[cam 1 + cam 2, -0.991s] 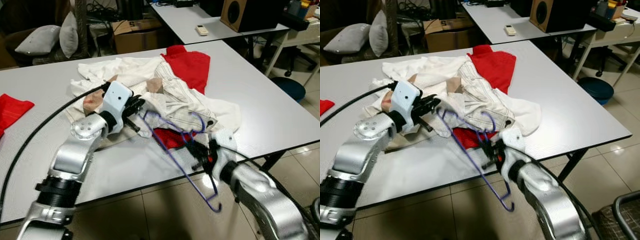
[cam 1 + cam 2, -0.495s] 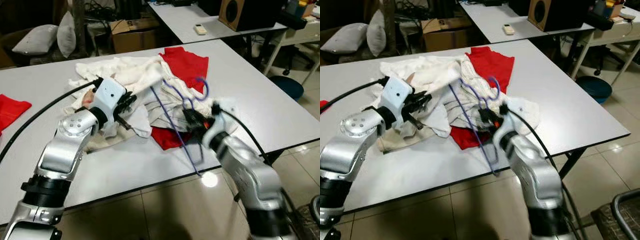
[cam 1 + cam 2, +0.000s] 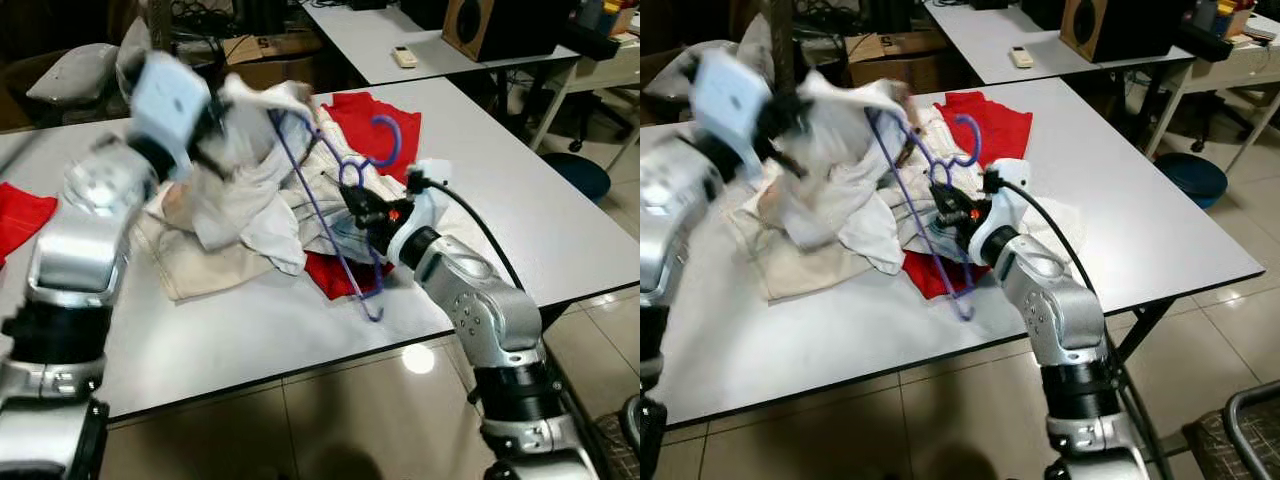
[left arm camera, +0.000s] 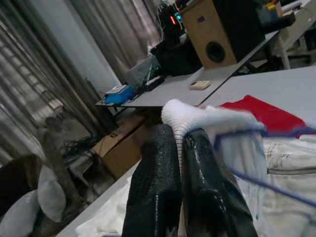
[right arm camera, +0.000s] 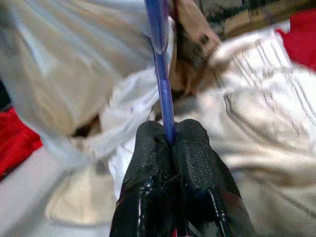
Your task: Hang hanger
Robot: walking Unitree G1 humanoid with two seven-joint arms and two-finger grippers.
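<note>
**Purple wire into white cloth**

White-grey laminate makes up the worktop point(image 3: 520, 200), smooth and broad, and on it lies our heap of laundry: a red cloth point(image 3: 375, 120) spread flat at the back, a pale striped garment point(image 3: 930, 205) crumpled in the middle, another red piece point(image 3: 20, 215) far off at the left edge.

We have the white garment point(image 3: 240, 170), soft and slack, lifted off the pile by the left end effector point(image 4: 175, 148), whose fingers are pressed together on a bunched fold of its edge. We judge this is the opening we need; we should hold it high and taut so the cloth hangs free instead of sagging shut.

The right end effector point(image 5: 168, 143) is clamped on the hanger point(image 3: 335, 190), a thin purple wire frame tilted steeply above the heap, its hook point(image 3: 968, 135) up and its long bar running toward the lifted cloth. Wire is springy and slips round in a pinch, so we judge a firm grip and a slow, straight feed of the near shoulder into the opening serves best, watching for snags on the striped fabric beneath.
</note>
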